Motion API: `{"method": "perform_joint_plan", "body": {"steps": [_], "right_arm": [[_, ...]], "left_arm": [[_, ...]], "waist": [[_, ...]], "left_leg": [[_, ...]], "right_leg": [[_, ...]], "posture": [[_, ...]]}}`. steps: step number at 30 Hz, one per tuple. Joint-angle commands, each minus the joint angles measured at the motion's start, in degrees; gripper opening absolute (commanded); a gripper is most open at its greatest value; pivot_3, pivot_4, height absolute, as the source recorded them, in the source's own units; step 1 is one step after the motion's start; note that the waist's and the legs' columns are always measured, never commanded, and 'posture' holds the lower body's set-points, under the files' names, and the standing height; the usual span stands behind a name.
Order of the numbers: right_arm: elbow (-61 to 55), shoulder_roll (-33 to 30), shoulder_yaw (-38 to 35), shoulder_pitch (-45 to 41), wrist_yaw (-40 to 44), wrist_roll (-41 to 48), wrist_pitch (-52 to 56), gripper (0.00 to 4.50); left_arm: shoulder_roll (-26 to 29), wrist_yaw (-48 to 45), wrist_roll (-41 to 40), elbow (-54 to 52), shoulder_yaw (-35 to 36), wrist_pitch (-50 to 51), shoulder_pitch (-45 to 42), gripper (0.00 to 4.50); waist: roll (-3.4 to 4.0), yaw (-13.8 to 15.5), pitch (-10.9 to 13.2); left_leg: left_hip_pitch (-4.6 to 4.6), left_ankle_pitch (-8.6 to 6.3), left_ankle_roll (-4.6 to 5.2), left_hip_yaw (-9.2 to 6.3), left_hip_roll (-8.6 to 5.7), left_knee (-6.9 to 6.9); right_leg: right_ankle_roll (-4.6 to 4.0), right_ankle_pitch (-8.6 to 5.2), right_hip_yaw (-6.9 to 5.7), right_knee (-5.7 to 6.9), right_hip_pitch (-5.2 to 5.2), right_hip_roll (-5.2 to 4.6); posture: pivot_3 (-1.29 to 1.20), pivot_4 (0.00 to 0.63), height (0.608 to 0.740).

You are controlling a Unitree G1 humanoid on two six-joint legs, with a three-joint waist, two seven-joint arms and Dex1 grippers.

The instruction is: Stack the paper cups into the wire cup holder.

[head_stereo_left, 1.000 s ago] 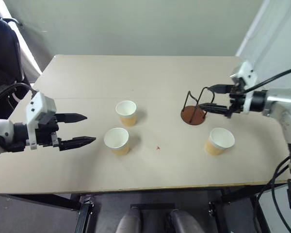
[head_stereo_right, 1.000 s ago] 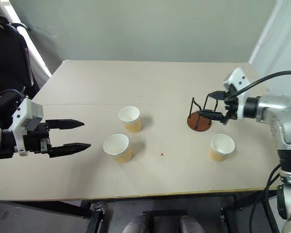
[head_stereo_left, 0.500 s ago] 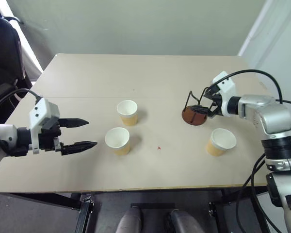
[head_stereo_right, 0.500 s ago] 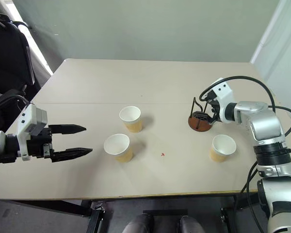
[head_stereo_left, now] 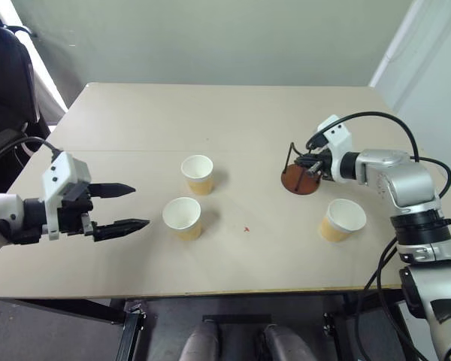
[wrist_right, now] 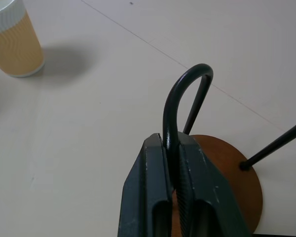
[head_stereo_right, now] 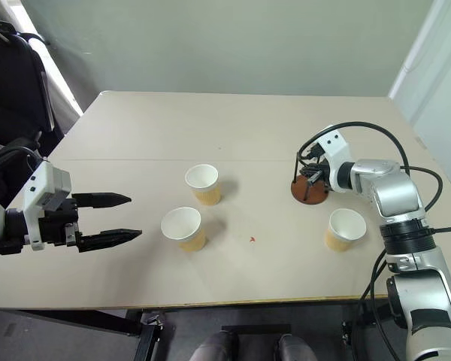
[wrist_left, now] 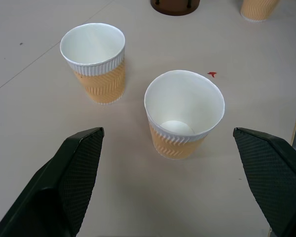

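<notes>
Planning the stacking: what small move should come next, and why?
Probably drag the wire cup holder toward the paper cups. The right end effector is shut on one of its wire loops, and the holder is empty and apart from the cups. The left end effector is open, facing the nearest.

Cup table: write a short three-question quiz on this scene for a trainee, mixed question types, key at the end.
1. True or false: a paper cup already sits inside the wire cup holder.
2. How many paper cups stand on the table?
3. What is the right hand shut on? A) a cup rim B) a wire loop of the holder C) nothing

Key
1. False; the holder is empty.
2. Three: the far cup, the near cup and the right-side cup.
3. B; the left hand is open and empty.
</notes>
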Motion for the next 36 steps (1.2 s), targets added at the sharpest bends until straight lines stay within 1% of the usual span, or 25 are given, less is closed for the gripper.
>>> {"method": "perform_joint_plan", "body": {"steps": [1, 2, 3, 5, 9, 12, 15, 23, 30, 33, 35, 36], "right_arm": [[-13.6, -3.9, -4.2, 2.5, 14.6, 11.0, -3.3, 0.03], [-17.5, -5.1, -5.2, 3.6, 18.4, 15.3, -1.5, 0.03], [-19.8, -5.9, -5.8, 4.3, 20.4, 18.1, 0.0, 0.03], [-22.3, -6.7, -4.1, 4.9, 21.5, 18.9, 0.0, 0.03], [-26.9, -4.8, 1.2, 5.4, 22.3, 19.7, 0.0, 0.03], [-26.2, -3.6, 6.2, 5.2, 21.9, 15.7, -3.1, 0.03], [-23.8, -3.9, 10.2, 4.5, 23.6, 11.5, -7.7, 0.03], [-19.8, -3.4, 13.9, 3.0, 29.4, 7.9, -14.0, 0.03], [-15.5, -1.5, 17.1, 2.0, 31.7, 2.1, -21.5, 0.03], [-14.1, -1.1, 17.6, 1.7, 32.8, 0.7, -22.8, 0.03], [-13.7, -1.3, 18.0, 1.4, 34.4, 0.7, -22.6, 0.57], [-13.5, -1.4, 18.2, 1.4, 35.0, 0.5, -22.6, 0.75]], "left_arm": [[1.2, 0.2, -0.4, -1.1, 2.1, 0.2, -0.9, 4.50], [1.2, 0.2, -0.3, -1.0, 2.0, 0.2, -1.1, 4.50], [1.3, 0.2, -0.3, -0.9, 1.9, 0.2, -1.2, 4.50], [1.3, 0.2, -0.2, -0.6, 1.4, 0.2, -1.8, 4.50], [0.9, 0.3, -0.2, -0.5, -0.4, 0.3, -3.7, 4.50], [0.8, 0.4, -0.3, -0.6, -1.2, 0.6, -4.8, 4.50], [0.8, 0.5, -0.4, -0.8, -1.3, 0.9, -5.0, 4.50], [0.8, 1.5, -1.0, -3.1, 1.2, 2.7, -2.8, 4.50], [0.6, 2.4, -1.0, -4.7, 3.1, 3.3, -0.6, 4.50], [0.7, 2.5, -1.1, -4.9, 3.6, 3.5, -0.1, 4.50], [0.7, 2.5, -1.0, -5.0, 4.0, 3.5, 0.2, 4.50], [0.7, 2.5, -1.1, -5.0, 4.1, 3.5, 0.2, 4.50]], "waist": [[0.00, 0.1, 0.0], [0.00, 0.1, 0.0], [0.00, 0.1, 0.0], [-0.05, 0.0, 0.0], [-0.14, -0.3, -0.1], [-0.14, -0.3, -0.1], [-0.15, -0.4, -0.1], [-0.15, -0.3, -0.1], [-0.15, -0.3, -0.1], [-0.16, -0.4, -0.1], [-0.16, -0.3, -0.1], [-0.17, -0.3, -0.1]], "left_leg": [[-0.10, 0.00, -0.01, 0.01, 0.00, 0.00], [-0.24, 0.02, -0.03, 0.01, 0.00, -0.01], [-0.29, 0.04, -0.07, 0.05, 0.00, -0.03], [-0.28, 0.07, -0.17, 0.10, 0.01, -0.05], [-0.06, 0.10, -0.14, 0.08, 0.05, -0.01], [0.15, 0.20, -0.06, 0.08, 0.05, -0.02], [0.22, 0.20, -0.05, 0.06, 0.05, -0.02], [0.11, 0.14, -0.04, 0.07, 0.07, -0.06], [0.14, 0.14, -0.06, 0.07, 0.07, -0.06], [0.16, 0.14, -0.06, 0.07, 0.07, -0.06], [0.16, 0.13, -0.06, 0.07, 0.08, -0.06], [0.16, 0.13, -0.07, 0.08, 0.08, -0.06]], "right_leg": [[0.00, 0.00, -0.02, 0.00, -0.07, 0.00], [0.00, -0.01, -0.02, -0.03, -0.18, 0.00], [0.00, -0.02, -0.03, -0.03, -0.22, 0.01], [0.01, -0.05, -0.02, -0.08, -0.19, 0.03], [0.00, -0.02, 0.00, -0.08, 0.01, 0.04], [-0.05, 0.02, 0.00, -0.02, 0.15, 0.04], [-0.06, 0.02, 0.00, -0.01, 0.20, 0.04], [-0.10, 0.01, -0.01, -0.02, 0.08, 0.04], [-0.13, 0.01, -0.01, -0.01, 0.11, 0.04], [-0.16, 0.02, -0.01, 0.00, 0.11, 0.04], [-0.19, 0.00, -0.02, 0.00, 0.12, 0.04], [-0.19, 0.00, -0.02, 0.00, 0.13, 0.04]], "posture": [[0.00, 0.150, 0.740], [0.00, 0.150, 0.740], [0.00, 0.150, 0.740], [0.00, 0.150, 0.740], [0.00, 0.150, 0.740], [0.00, 0.150, 0.740], [0.00, 0.150, 0.740], [0.00, 0.150, 0.740], [0.00, 0.150, 0.740], [0.00, 0.150, 0.740], [0.00, 0.150, 0.740], [0.00, 0.150, 0.740]]}}
